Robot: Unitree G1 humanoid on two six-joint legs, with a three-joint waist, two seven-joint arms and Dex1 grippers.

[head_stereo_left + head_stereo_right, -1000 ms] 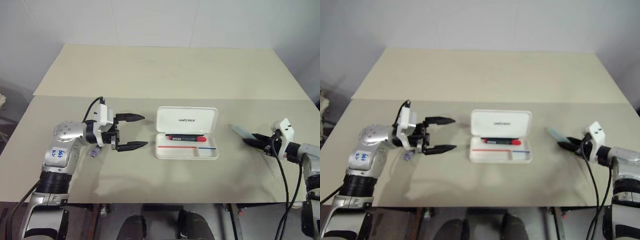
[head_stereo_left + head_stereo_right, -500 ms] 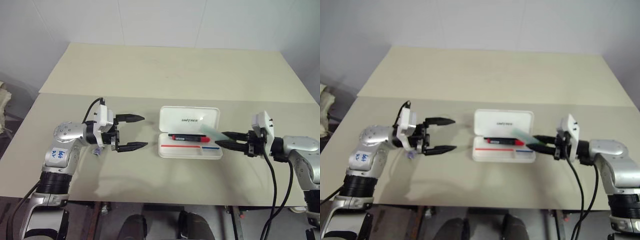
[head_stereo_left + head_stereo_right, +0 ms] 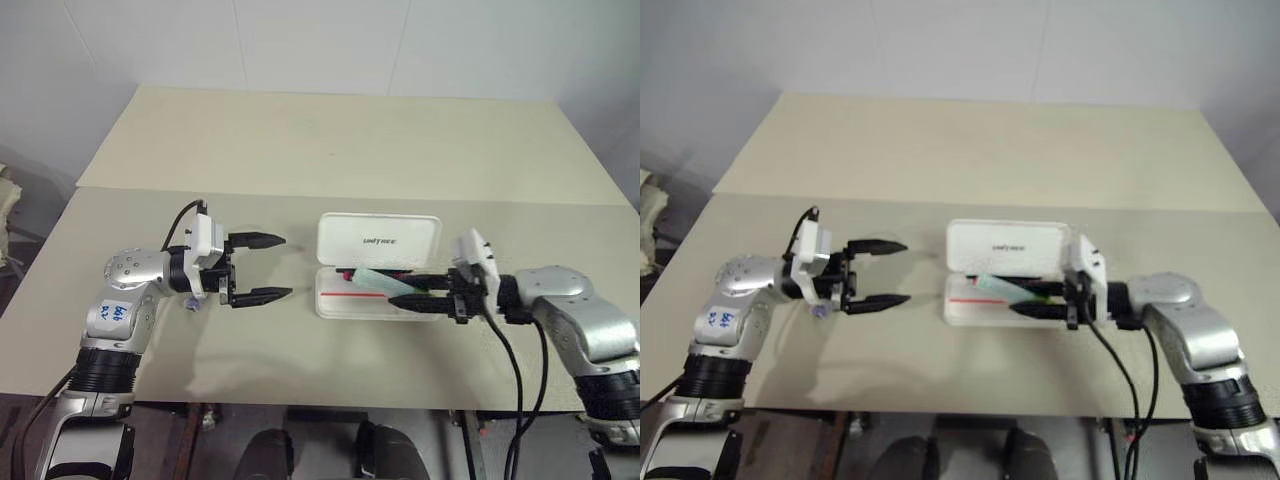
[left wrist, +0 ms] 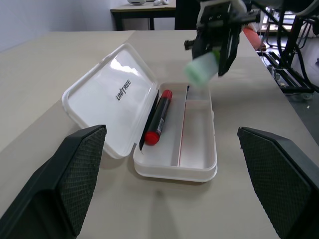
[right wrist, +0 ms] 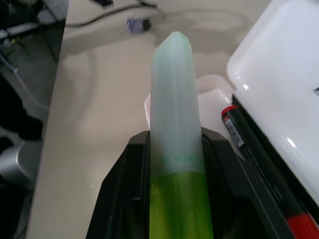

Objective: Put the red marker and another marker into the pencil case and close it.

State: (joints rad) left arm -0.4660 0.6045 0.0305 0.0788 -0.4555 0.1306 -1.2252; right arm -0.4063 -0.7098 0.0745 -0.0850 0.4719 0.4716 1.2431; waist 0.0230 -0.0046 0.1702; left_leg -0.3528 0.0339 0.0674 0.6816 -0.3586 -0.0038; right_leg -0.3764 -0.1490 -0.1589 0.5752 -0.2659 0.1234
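Your right gripper (image 3: pixel 405 291) pinches the mint-green marker (image 3: pixel 372 283) above the open pencil case (image 3: pixel 375 266), where the red marker (image 4: pixel 157 117) lies. Left gripper (image 3: pixel 258 268) fingers spread. Release early and it may bounce out.

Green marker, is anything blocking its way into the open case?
Nothing visible. The right claw holds the green marker over the open pencil case; the red marker lies along the hinge side, leaving room.
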